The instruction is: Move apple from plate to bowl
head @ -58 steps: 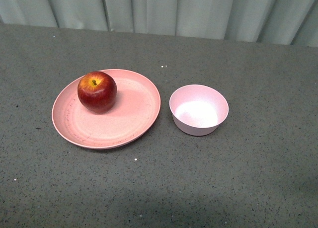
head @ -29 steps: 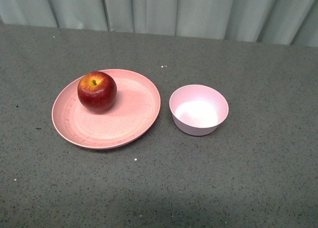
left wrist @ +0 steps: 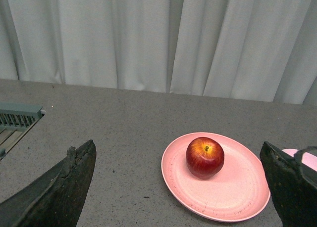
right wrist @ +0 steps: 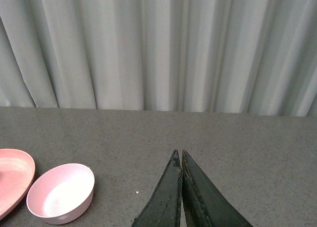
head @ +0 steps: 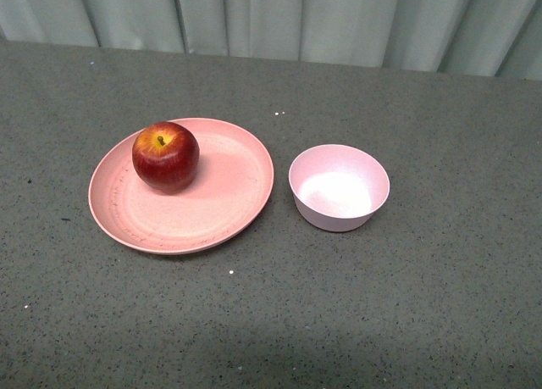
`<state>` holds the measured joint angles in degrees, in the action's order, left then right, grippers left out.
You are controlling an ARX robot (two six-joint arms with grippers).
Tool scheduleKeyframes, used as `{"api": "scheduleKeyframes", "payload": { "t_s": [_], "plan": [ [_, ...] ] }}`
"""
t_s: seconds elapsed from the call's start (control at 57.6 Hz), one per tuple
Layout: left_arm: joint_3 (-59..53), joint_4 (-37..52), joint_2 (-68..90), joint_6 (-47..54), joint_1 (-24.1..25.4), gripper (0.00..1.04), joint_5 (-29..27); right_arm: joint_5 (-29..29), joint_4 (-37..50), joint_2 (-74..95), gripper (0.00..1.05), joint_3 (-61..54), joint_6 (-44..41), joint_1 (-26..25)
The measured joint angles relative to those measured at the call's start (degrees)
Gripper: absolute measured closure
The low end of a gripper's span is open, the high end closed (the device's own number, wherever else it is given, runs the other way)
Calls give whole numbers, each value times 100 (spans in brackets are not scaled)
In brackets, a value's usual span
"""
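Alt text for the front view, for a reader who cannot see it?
A glossy dark red apple sits on the left part of a wide, shallow salmon-pink plate on a grey speckled table. A small, empty pale pink bowl stands just right of the plate, not touching it.

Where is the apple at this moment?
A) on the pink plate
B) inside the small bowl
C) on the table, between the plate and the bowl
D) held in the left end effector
A: the apple rests on the plate, while the bowl beside it is empty.
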<state>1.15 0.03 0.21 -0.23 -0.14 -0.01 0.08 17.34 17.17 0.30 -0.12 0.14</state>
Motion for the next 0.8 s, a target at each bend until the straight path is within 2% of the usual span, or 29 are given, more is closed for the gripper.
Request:
{"api": "scheduleKeyframes", "payload": {
  "t_s": [0.469,0.573,0.764,0.799],
  "plan": [
    [0,0,0,0,0,7,-2,2,-752,-754,104,0,-2,0],
    [0,0,0,0,0,7,-9,-9,-1679,-1517,104,4,-2,0],
    [0,0,-2,0,0,7,-2,-11,-1725,-1687,104,4,-2,0],
    [0,0,-2,0,0,7,-2,-11,-1725,-1687,101,4,-4,0]
  ]
}}
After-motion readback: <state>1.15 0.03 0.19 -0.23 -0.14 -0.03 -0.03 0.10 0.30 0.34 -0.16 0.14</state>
